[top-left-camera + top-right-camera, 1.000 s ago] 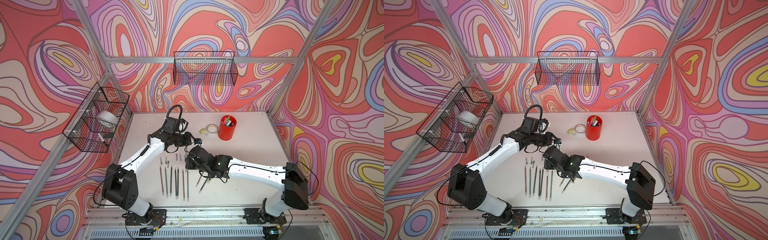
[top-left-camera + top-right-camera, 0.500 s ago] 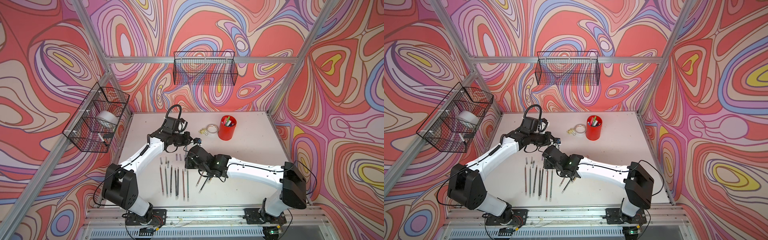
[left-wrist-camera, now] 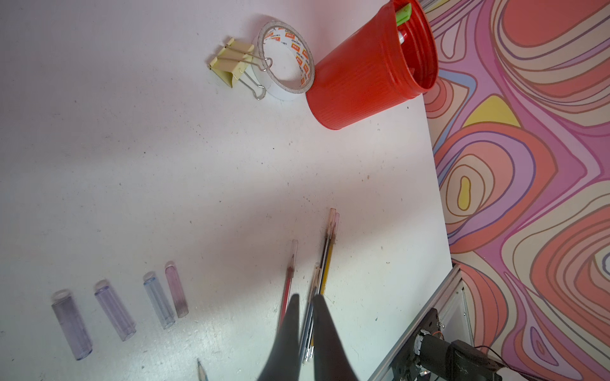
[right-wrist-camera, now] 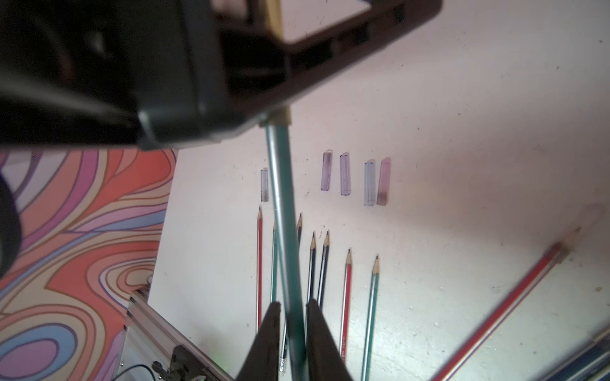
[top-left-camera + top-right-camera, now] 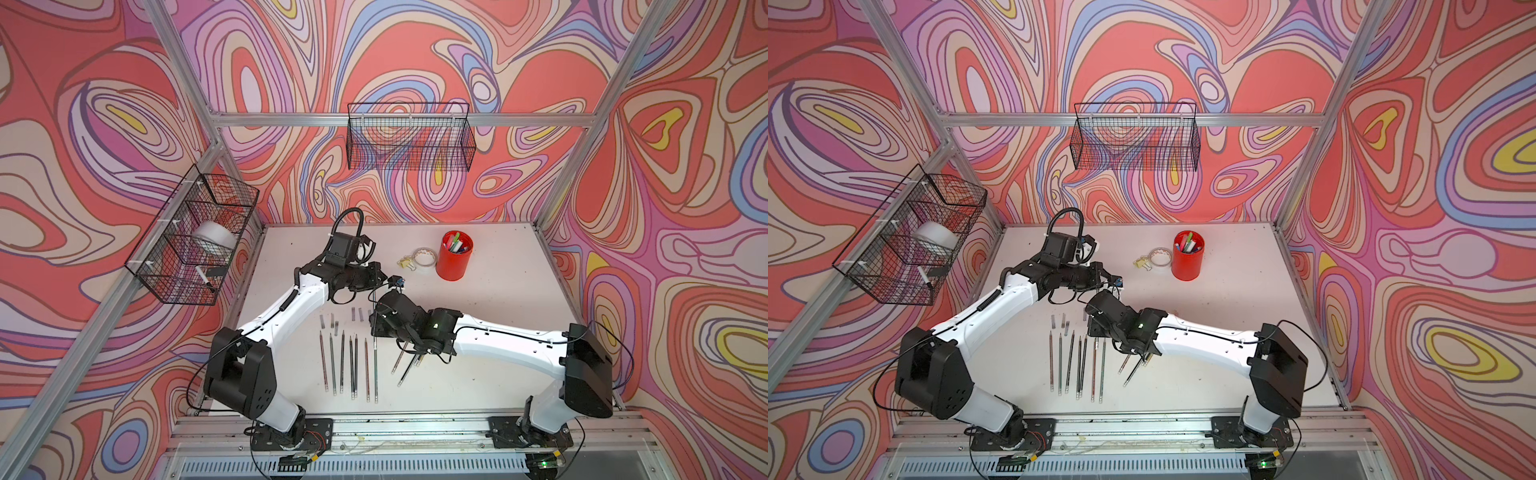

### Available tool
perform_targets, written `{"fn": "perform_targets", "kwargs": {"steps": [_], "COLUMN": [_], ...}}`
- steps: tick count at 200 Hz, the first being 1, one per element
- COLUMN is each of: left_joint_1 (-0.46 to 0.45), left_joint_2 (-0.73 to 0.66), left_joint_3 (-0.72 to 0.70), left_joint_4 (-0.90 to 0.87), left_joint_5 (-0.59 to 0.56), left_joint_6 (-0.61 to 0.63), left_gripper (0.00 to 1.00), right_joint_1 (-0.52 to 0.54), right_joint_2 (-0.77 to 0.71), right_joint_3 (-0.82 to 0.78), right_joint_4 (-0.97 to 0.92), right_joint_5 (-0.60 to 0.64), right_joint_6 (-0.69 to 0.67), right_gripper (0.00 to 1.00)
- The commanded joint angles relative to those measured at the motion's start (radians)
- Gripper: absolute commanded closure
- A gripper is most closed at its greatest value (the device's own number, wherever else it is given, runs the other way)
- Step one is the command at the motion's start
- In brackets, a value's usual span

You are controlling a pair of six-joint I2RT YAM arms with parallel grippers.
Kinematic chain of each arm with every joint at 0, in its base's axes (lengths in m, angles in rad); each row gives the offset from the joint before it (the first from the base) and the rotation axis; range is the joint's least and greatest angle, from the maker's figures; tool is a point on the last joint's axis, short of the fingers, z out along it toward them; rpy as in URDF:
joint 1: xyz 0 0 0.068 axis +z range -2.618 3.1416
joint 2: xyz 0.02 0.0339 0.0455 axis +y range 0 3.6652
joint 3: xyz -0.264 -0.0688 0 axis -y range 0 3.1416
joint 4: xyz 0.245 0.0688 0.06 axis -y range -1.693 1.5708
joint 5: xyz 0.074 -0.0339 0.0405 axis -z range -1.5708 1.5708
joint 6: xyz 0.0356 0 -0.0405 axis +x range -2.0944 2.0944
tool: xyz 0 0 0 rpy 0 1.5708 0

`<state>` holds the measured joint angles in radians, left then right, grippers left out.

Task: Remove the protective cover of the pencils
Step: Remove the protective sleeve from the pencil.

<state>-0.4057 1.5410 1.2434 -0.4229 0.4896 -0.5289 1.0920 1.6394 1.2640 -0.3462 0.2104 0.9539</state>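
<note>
The jaws of the right gripper (image 4: 293,305) are just closing on the shaft of a green pencil (image 4: 281,184), held raised over the table (image 5: 478,299). The pencil's far end runs up into the black body of the left gripper (image 3: 305,298). The left jaws are together at that end. Whether they pinch the cap itself is hidden, though that looks to be the aim. So the step in hand reads as the pull on this one pencil's cover. Under the raised shaft lies a row of bare pencils (image 4: 347,280), tips pointing away, and just beyond them several loose clear caps (image 4: 345,174). Off to the side, capped pencils (image 3: 328,250) wait their turn. Farthest back stand a red cup (image 5: 455,255) and a tape roll (image 5: 424,259). The next move calls for a straight draw along the shaft's line, with the right hold firm and no sideways bend.
</note>
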Motion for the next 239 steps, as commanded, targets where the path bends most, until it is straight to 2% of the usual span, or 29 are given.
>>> {"fn": "perform_targets", "kwargs": {"steps": [1, 25, 137, 191, 239], "left_joint_1": [-0.002, -0.001, -0.002, -0.002, 0.004], "left_joint_2": [0.018, 0.018, 0.031, 0.041, 0.074], "left_joint_3": [0.026, 0.027, 0.042, 0.056, 0.07], "left_joint_4": [-0.019, -0.025, -0.049, -0.074, -0.082], "left_joint_5": [0.003, -0.008, -0.048, -0.081, -0.078], "left_joint_6": [-0.009, -0.003, 0.02, 0.026, 0.01], "left_gripper": [1.0, 1.0, 1.0, 1.0, 1.0], "right_joint_1": [-0.005, -0.005, -0.001, 0.015, 0.064], "right_joint_2": [-0.001, -0.003, -0.051, -0.12, -0.093], "right_joint_3": [-0.004, -0.004, -0.028, -0.123, -0.161], "right_joint_4": [-0.009, -0.01, -0.048, -0.045, -0.033], "right_joint_5": [0.003, -0.008, -0.08, -0.087, -0.09], "right_joint_6": [0.007, 0.003, -0.01, 0.061, 0.117], "right_gripper": [0.94, 1.0, 1.0, 1.0, 1.0]}}
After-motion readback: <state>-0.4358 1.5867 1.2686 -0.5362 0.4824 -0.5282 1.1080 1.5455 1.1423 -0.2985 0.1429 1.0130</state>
